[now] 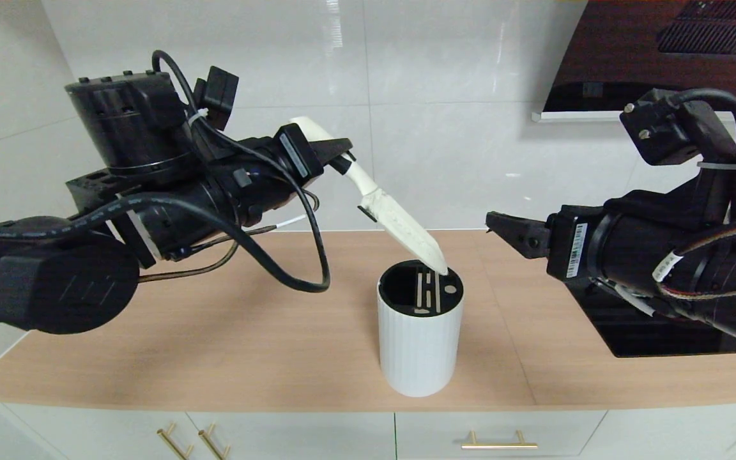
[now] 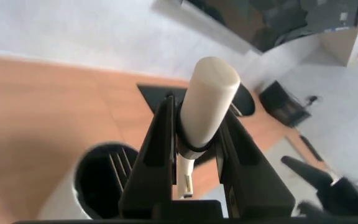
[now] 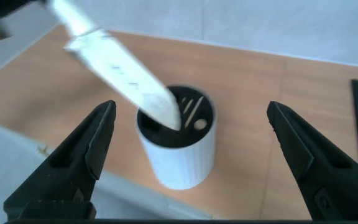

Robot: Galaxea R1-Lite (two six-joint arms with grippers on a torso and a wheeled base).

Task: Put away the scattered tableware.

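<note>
The white holder (image 1: 420,338) stood near the front of the wooden counter (image 1: 214,345). Above it my left gripper (image 1: 336,153) clamped the knife (image 1: 400,223) by its handle, blade slanting down to the holder's slotted top. I couldn't tell whether the tip sat in a slot. My right gripper (image 1: 502,229) hovered alongside, fingers spread wide, empty.
</note>
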